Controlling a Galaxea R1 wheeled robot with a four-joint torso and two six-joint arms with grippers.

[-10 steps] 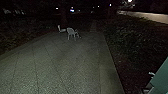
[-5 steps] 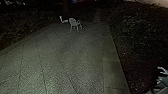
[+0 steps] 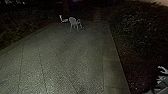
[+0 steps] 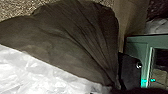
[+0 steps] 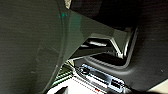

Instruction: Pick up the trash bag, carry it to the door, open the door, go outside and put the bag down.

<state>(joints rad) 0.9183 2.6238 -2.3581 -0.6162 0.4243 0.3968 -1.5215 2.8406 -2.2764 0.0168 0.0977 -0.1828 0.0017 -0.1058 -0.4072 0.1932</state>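
Note:
In the left wrist view the trash bag (image 4: 75, 42) fills much of the picture, dark, with a bright white crumpled part (image 4: 37, 72) along one side. Its dark folds draw together to a tight bunch, where my left gripper (image 4: 114, 88) is shut on it. What the bag holds is hidden. My right gripper's state cannot be made out among the dark robot parts in the right wrist view.
Night-time paving (image 3: 67, 57) stretches ahead, with pale chairs (image 3: 73, 23) near its far end. Dark planting (image 3: 140, 37) borders its right side. A pale, branching object (image 3: 163, 70) stands at the lower right. A green framed panel (image 4: 136, 42) lies beyond the bag.
The head camera's outlook has tipped downward since a second ago, with the lights along the top gone from sight. Over the last half second it has hardly shifted.

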